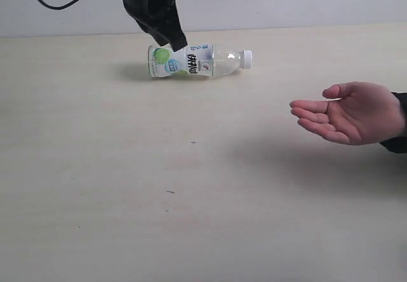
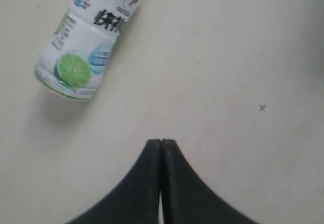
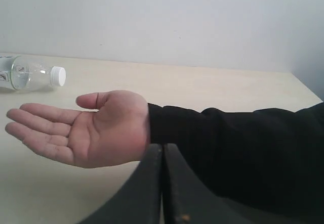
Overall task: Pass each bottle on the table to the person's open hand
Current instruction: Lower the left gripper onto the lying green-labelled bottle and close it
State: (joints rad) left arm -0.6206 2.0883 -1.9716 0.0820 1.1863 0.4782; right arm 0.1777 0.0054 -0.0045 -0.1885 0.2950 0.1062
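Left black claw [image 2: 161, 144], jaws together and empty, hangs near the clear white-capped lime-labelled plastic bottle [image 1: 210, 60] lying sideways on the pale beige desk [image 1: 191, 218]. Right black claw [image 3: 162, 149], also together, sits by the person's palm-up bare hand [image 1: 346, 113].

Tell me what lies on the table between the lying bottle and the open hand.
Nothing: in the exterior view, only bare tabletop separates the bottle from the hand.
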